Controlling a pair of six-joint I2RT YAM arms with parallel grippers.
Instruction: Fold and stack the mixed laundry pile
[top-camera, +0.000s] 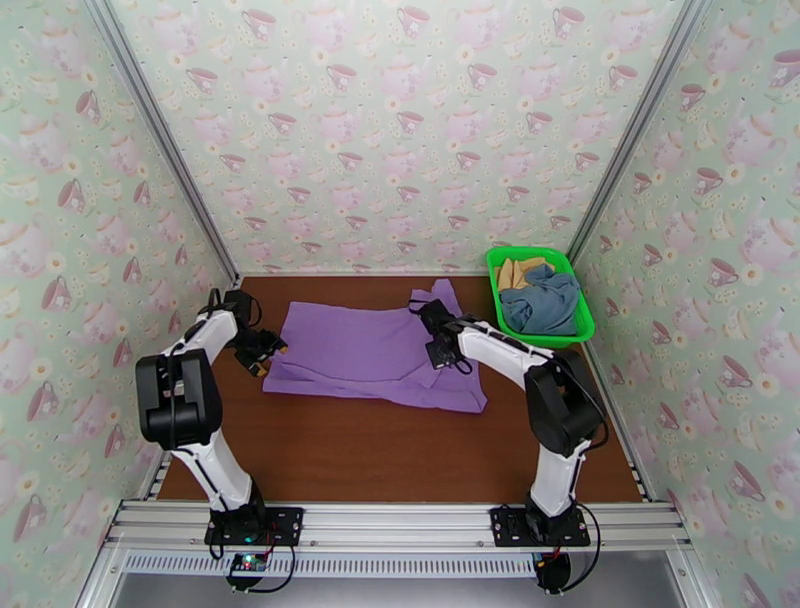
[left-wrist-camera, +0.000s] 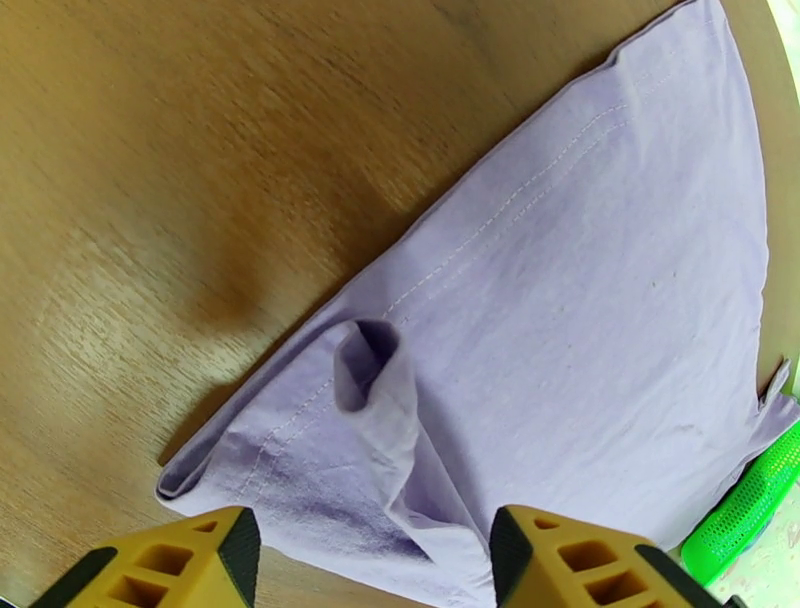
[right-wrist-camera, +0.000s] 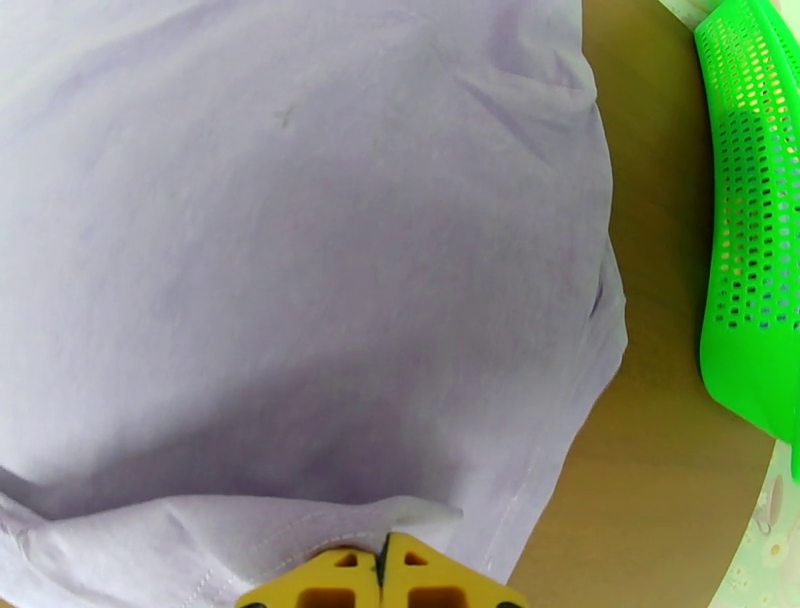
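- We see the lilac garment (top-camera: 370, 352) spread almost flat on the brown table (top-camera: 400, 450), towards the back, with one corner flipped up toward the far wall.
- Its left hem is doubled over and has a small raised ridge (the stitching shows along the edge).
- The left gripper (left-wrist-camera: 372, 545) hovers at that ridge, jaws apart, holding nothing.
- The right gripper (right-wrist-camera: 382, 572) is closed, pinching a fold on the garment's right side.
- The blue-grey garment (top-camera: 542, 302) and the tan garment (top-camera: 520, 271) lie crumpled in the green basket (top-camera: 583, 330), just right of the lilac one.
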